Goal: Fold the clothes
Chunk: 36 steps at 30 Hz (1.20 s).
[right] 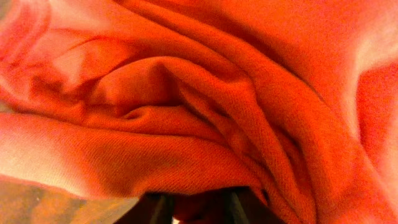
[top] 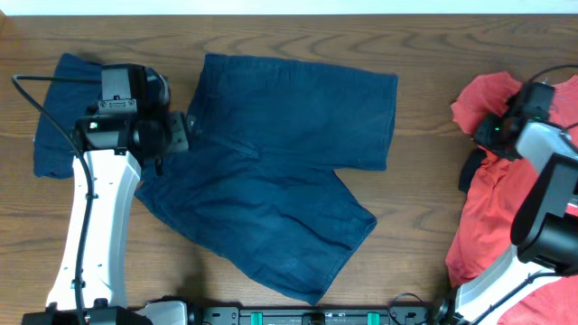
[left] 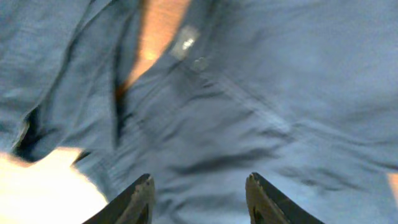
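The left pincer (left: 199,180) hangs with jaws parted and empty, the shorts (top: 289,171) spread flat right beneath and ahead of it at the waistband, probably laid out so that this edge can be taken for a fold. Behind it a second navy garment (top: 56,108) crowds that side, while bare table (top: 420,226) past the legs leaves room. The right pincer (right: 199,208) is sunk in red cloth (right: 186,124); whether it grips, I cannot tell.

matt navy cloth shorts (top: 289,153); grained wood table (top: 424,217); red cloth (top: 488,217), perhaps twill.
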Each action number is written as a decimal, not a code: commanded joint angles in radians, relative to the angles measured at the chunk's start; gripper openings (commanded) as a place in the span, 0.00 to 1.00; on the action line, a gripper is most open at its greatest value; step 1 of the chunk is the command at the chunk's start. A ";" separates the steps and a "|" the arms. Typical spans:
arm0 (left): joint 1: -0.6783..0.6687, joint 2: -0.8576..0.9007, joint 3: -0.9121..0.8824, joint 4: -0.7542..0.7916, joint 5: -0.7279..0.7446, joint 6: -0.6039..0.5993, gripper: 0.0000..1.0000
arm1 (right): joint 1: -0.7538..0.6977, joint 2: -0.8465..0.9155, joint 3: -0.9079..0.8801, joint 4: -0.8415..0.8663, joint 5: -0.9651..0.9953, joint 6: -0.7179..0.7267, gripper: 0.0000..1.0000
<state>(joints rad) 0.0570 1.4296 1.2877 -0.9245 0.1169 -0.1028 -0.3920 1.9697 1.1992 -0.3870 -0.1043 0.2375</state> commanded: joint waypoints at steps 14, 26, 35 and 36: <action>0.126 0.008 0.006 -0.119 -0.113 0.011 0.66 | 0.125 -0.338 0.063 -0.395 -0.390 -0.112 0.49; 0.149 0.008 0.006 -0.107 0.007 0.013 0.66 | 0.505 -0.142 -0.126 -0.042 -0.309 0.002 0.01; 0.149 0.008 0.006 -0.111 0.007 0.012 0.66 | 0.555 0.127 -0.128 0.242 -0.032 0.175 0.01; 0.149 0.008 0.006 -0.112 0.008 0.012 0.66 | 0.541 0.140 -0.127 0.256 0.011 0.177 0.01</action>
<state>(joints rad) 0.2031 1.4357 1.2877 -1.0302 0.1173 -0.0929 0.1772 2.0087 1.0996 -0.1162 -0.3443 0.3305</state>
